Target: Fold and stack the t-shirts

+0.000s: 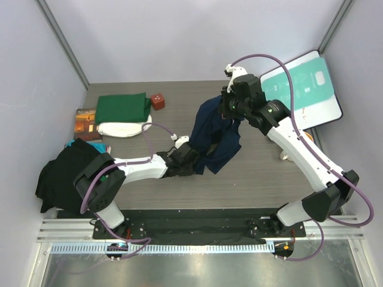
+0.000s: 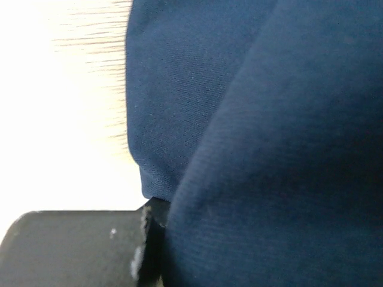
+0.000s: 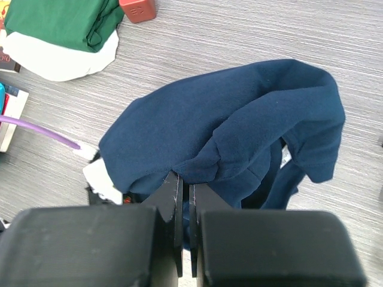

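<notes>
Navy t-shirt (image 3: 239, 119) in right tool (image 3: 186, 186)

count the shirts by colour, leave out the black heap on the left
navy shirt: 1
green shirt: 1
white shirt: 1
total: 3

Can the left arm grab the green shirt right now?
Probably not yet. The left gripper is shut on the navy shirt, which the right gripper also pinches. The way across the table to the green shirt looks free, though.
</notes>
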Motion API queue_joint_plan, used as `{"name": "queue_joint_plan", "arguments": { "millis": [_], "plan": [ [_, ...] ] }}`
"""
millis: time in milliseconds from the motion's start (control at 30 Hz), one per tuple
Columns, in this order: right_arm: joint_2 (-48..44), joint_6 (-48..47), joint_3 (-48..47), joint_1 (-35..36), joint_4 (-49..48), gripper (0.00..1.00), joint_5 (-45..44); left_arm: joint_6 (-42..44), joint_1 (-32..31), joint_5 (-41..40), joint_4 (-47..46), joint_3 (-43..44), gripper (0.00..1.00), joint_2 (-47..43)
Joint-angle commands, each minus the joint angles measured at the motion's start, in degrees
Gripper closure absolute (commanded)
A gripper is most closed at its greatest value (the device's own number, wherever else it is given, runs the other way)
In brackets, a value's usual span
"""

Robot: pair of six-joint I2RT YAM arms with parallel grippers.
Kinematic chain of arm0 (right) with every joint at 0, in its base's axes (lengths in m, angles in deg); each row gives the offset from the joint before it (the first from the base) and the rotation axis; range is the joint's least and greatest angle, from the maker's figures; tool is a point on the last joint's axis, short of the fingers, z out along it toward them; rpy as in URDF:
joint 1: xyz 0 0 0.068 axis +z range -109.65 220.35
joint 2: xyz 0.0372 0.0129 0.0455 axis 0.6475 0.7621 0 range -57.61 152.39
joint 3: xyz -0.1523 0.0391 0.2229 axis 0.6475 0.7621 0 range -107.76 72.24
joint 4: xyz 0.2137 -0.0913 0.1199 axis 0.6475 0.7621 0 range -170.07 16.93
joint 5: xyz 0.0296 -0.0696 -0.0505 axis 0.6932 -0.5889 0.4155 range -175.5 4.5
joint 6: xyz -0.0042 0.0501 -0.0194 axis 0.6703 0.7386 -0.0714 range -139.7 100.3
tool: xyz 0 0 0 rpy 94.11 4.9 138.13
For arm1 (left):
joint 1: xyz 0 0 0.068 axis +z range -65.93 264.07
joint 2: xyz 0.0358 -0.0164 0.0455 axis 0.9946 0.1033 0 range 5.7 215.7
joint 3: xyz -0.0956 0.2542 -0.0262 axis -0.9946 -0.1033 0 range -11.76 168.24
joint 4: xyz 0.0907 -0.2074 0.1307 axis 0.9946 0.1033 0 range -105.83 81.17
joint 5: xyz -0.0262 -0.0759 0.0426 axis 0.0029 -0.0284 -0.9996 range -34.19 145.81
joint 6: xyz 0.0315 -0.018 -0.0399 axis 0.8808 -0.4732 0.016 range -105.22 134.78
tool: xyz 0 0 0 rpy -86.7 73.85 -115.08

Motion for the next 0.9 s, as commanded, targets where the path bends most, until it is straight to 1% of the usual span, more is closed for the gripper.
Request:
{"name": "queue_joint_plan", "arguments": {
  "millis": [0, 33, 167, 333, 500, 600, 700, 800, 867],
  "plan": [
    [-5.5, -0.8, -0.7, -0.9, -3.7, 0.99, -2.8, 0.2, -0.1, -8.3, 7.3, -2.0, 1.0, -5.4],
    [-6.2, -0.9, -0.7, -1.0, -3.7, 0.99, -2.9, 0.2, -0.1, -10.3, 7.8, -2.1, 1.0, -7.5],
    [-7.7, -0.8, -1.1, -1.0, -3.0, 0.99, -3.6, 0.2, 0.0, -14.3, 10.9, -2.3, 1.0, -11.7],
    [-8.8, -1.3, -3.1, -1.0, -0.9, 0.99, -5.7, 0.2, 0.5, -17.9, 15.8, -1.3, 1.0, -17.1],
    [-11.1, -2.5, -5.8, -1.1, 1.4, 0.99, -9.3, 1.6, 3.4, -22.5, 23.0, 0.5, 1.0, -26.3],
    [-13.2, -2.7, -6.4, -1.0, 1.3, 0.99, -10.8, 2.2, 5.8, -26.1, 30.4, 2.4, 1.0, -31.5],
    [-15.3, -2.3, -6.4, -1.1, 0.6, 0.99, -11.4, 3.0, 8.2, -28.8, 33.8, 3.7, 1.0, -37.3],
    [-17.3, -1.6, -5.8, -1.1, -0.2, 0.99, -10.9, 4.6, 10.0, -29.8, 35.7, 5.3, 1.0, -41.5],
    [-18.2, -1.4, -5.5, -1.1, -0.5, 0.99, -10.2, 5.3, 10.7, -30.8, 37.2, 7.3, 1.0, -42.7]
  ]
}}
